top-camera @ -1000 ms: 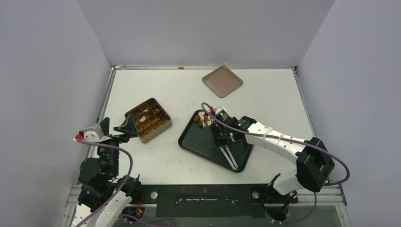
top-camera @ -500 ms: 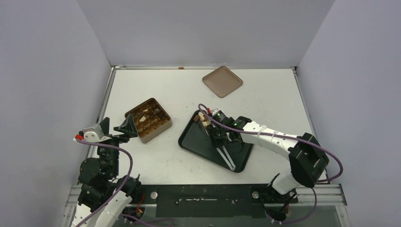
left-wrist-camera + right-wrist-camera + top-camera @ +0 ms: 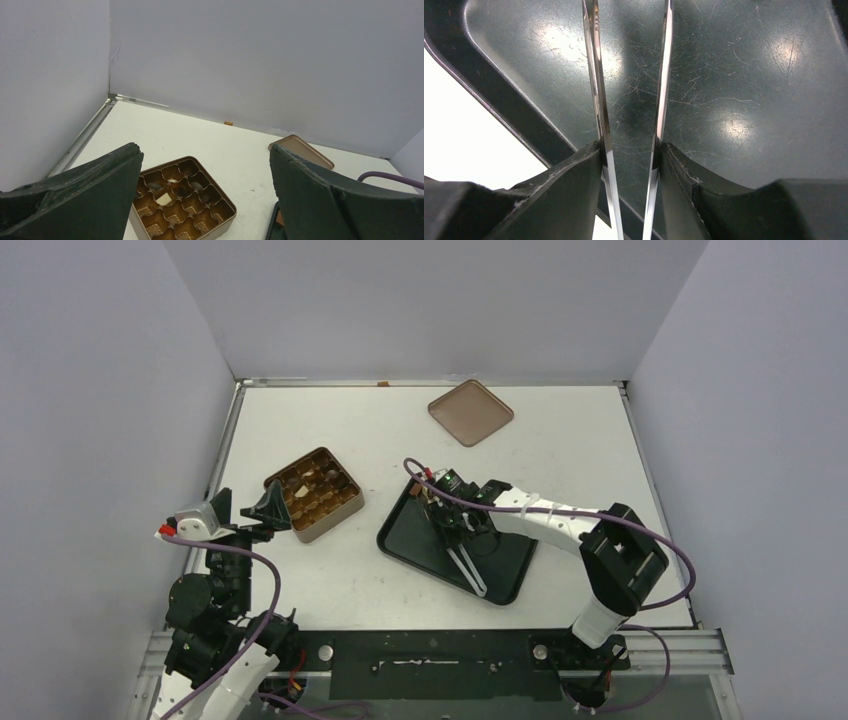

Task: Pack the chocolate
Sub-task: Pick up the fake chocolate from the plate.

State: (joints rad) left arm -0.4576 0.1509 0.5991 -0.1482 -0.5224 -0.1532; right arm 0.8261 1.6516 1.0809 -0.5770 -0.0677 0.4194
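Observation:
Several small brown and cream chocolate pieces (image 3: 424, 492) lie at the far corner of the black tray (image 3: 420, 545). A few more sit in the cells of the gold-brown tin (image 3: 315, 493), among them a white piece (image 3: 163, 199). My right gripper (image 3: 458, 530) hovers over the tray just beside the pile and is shut on metal tongs (image 3: 468, 565). The tong blades (image 3: 596, 75) stand slightly apart over bare tray (image 3: 749, 75), with nothing between them. My left gripper (image 3: 247, 510) is open and empty just left of the tin (image 3: 182, 200).
The flat brown lid (image 3: 470, 412) lies at the back of the table; it also shows in the left wrist view (image 3: 301, 151). Grey walls close in the left, right and back sides.
My right gripper has shifted left and a little farther back over the tray, toward the chocolate pile, with the tongs swinging along. The left arm has not moved.

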